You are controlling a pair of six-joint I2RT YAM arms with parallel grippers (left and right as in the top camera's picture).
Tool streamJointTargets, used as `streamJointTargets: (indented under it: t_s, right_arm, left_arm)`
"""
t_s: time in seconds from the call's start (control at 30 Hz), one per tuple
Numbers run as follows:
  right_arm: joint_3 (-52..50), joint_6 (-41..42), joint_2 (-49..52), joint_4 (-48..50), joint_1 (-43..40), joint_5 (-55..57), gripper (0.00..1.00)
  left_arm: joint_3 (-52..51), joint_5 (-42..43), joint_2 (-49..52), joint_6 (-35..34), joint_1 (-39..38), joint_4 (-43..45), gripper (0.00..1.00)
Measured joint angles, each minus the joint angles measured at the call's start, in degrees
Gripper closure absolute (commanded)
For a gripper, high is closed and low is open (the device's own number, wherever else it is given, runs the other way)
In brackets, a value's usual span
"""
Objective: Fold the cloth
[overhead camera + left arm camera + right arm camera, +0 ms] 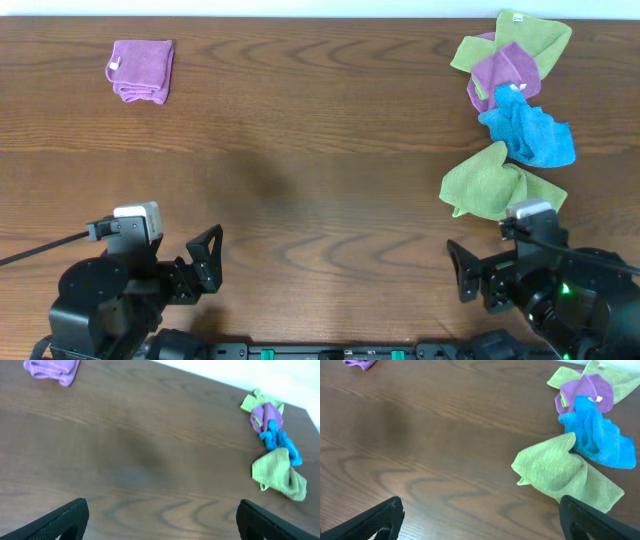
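Folded purple microfibre towel lies at the far left of the table, well apart from both arms; the left gripper and right gripper sit wide open and empty at the near edge. Its loose fold may slump open, and the right gripper could snag the nearby green cloth

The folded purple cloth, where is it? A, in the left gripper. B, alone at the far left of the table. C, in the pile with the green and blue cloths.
B: the folded purple cloth lies by itself at the far left of the table, well apart from the pile of cloths on the right.
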Motion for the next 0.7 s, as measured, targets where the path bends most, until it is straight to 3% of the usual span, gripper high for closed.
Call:
streamJointTargets:
  t_s: [0.37,0.5,0.7]
  right_arm:
    - [0.0,0.0,0.0,-1.8,0.0,0.0,0.01]
    - [0.0,0.0,0.0,-1.9,0.0,0.0,0.01]
    - [-0.2,0.0,0.1,-1.9,0.0,0.0,0.01]
  left_arm:
    - [0.0,-2.6,0.0,1.2,0.4,-4.3,0.05]
    - [-2.6,-4.2,-2.1,6.8,5.9,2.5,0.05]
    - [-18.6,1.5,-12.3,18.7,15.0,15.2,0.05]
